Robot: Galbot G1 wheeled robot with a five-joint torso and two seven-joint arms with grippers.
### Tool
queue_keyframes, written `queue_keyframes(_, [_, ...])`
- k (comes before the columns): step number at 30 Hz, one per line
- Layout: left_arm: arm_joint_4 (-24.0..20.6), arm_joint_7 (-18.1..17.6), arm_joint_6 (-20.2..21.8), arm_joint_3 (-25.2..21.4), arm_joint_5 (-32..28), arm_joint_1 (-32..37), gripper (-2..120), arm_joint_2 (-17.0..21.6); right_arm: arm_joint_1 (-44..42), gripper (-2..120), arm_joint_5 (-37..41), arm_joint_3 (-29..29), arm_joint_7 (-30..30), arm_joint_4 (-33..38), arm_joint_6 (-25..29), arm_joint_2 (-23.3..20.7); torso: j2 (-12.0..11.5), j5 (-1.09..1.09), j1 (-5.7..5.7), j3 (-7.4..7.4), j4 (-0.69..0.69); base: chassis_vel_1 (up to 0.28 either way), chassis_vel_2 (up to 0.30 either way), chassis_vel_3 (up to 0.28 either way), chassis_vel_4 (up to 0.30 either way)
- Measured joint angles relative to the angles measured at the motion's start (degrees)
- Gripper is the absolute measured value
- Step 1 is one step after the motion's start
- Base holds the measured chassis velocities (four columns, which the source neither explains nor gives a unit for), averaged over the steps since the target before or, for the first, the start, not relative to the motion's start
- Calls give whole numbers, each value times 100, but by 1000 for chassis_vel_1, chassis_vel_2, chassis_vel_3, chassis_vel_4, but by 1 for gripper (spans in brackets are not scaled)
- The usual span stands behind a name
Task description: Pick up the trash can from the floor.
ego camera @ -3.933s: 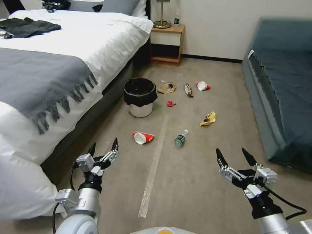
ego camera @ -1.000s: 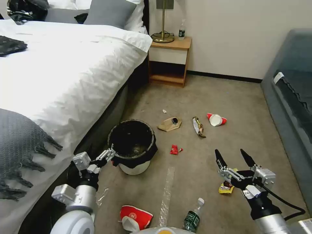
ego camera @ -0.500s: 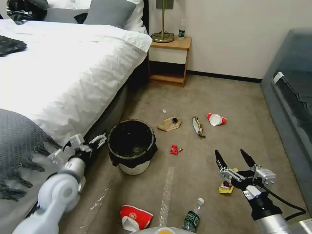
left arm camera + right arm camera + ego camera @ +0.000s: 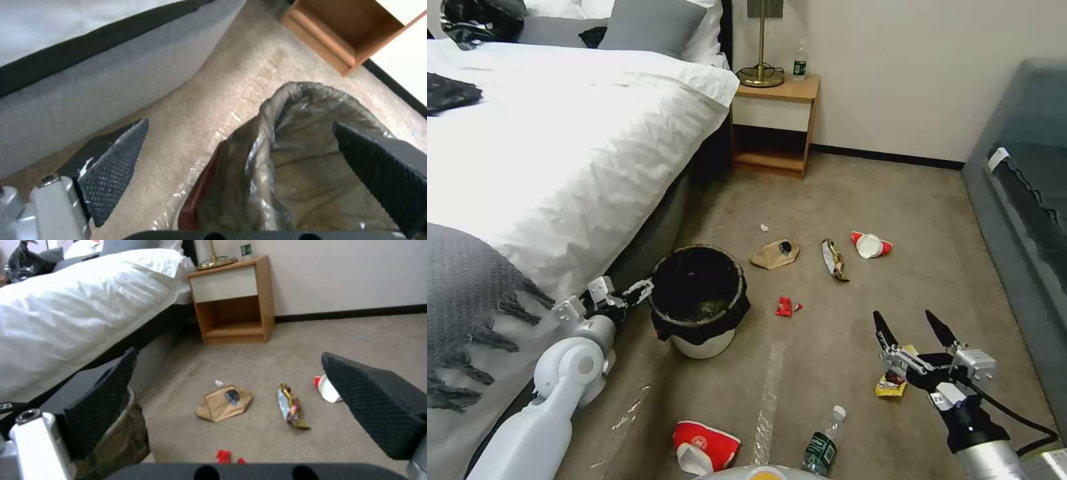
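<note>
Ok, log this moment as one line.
left gripper: open, straddling trash can rim, bed side | can: standing on floor | right gripper: open, idle

White bed (image 4: pixel 560 133), wooden nightstand (image 4: pixel 774 120), carpet.

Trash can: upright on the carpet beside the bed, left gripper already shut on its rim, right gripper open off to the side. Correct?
Not quite. The left gripper is open: the left wrist view shows its fingers spread, straddling the bagged rim of the trash can without closing. The bin stands upright beside the bed, and the right gripper is open.
</note>
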Motion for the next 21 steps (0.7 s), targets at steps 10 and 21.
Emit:
queue_keyframes(10, [111, 186, 577, 56, -184, -154, 99, -68, 22, 100, -28, 3, 16, -35, -1, 33, 0, -1, 0, 0, 0, 0, 0, 0, 0])
queue_keyframes(21, [315, 116, 913, 206, -60, -286, 85, -99, 14, 100, -22, 20, 32, -12, 9, 72, 0, 0, 0, 0, 0, 0, 0, 0, 0])
